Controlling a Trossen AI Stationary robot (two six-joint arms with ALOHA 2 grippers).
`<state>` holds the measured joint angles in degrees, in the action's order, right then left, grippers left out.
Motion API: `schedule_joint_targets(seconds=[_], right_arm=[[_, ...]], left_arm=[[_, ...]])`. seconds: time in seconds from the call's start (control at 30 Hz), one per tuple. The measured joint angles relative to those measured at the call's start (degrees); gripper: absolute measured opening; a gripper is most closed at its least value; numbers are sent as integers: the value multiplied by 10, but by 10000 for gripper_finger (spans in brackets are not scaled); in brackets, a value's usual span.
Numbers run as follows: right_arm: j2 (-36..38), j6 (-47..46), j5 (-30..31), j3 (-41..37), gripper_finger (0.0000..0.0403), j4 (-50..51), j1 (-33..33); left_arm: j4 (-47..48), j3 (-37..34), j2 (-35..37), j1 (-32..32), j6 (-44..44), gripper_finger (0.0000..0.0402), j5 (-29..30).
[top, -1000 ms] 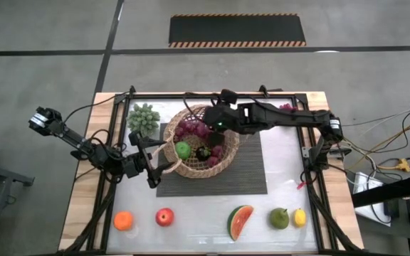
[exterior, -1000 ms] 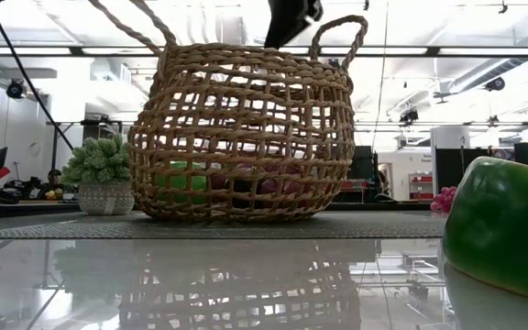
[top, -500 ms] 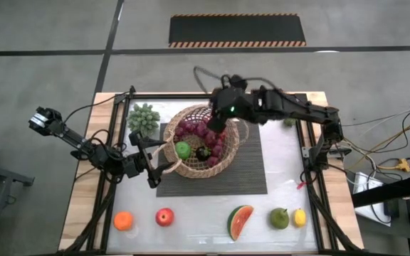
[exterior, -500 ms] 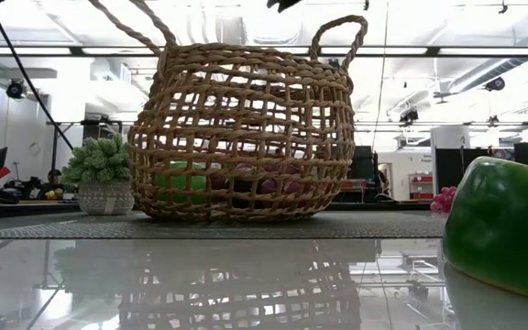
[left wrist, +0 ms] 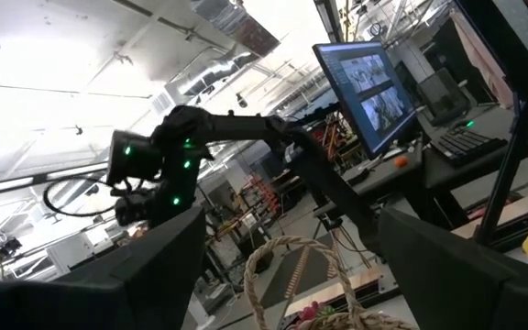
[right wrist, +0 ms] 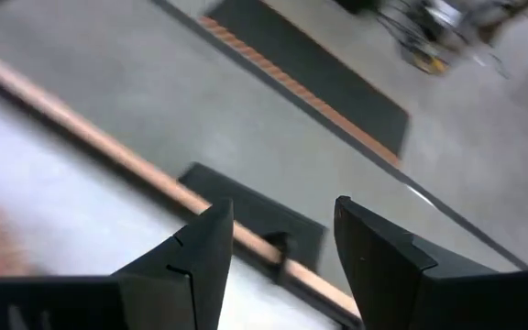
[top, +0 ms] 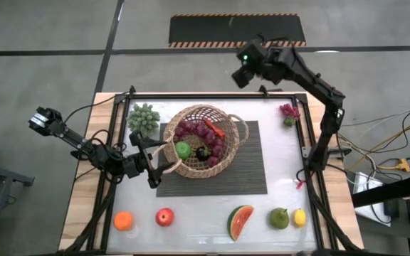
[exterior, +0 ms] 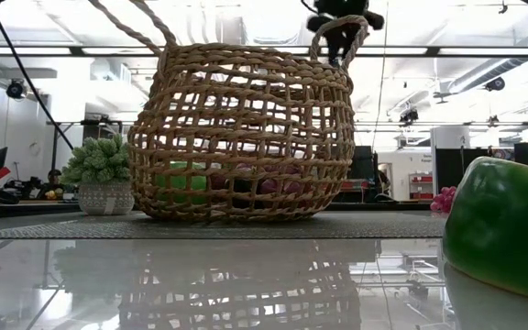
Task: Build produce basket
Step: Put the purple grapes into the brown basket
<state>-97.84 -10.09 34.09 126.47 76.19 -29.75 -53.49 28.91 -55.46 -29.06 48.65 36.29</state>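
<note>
Basket (top: 203,140): centre frame on the dark mat (top: 248,178), holding grapes, green apple, carrot. Right gripper (top: 242,73): upper centre, beyond the table edge, fingers apart, empty. Left gripper (top: 156,165): beside the basket's left rim, open. Risk: a descending arm snagging a loop handle, tipping the basket.

Rough woven wicker basket (top: 203,140) sitting centre frame on ribbed matt mat (top: 248,174); glossy white tabletop (exterior: 264,284) reflecting below.
</note>
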Motion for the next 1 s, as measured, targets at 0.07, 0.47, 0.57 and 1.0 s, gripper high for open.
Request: schedule_joint_targets(seconds=[0.07,0.47,0.57,1.0], right_arm=[[-1,3,7,-6,176,6,-29],[-4,-84,-120,-126,207,95,-170],[-5,-106,-123,-175,240,100,-182],[-5,-153,-164,-364,285,103,-192]], left_arm=[[0,0,0,0,1,306,0],[0,-1,0,0,2,306,0],[0,-1,0,0,2,306,1],[0,-2,0,0,2,306,2]])
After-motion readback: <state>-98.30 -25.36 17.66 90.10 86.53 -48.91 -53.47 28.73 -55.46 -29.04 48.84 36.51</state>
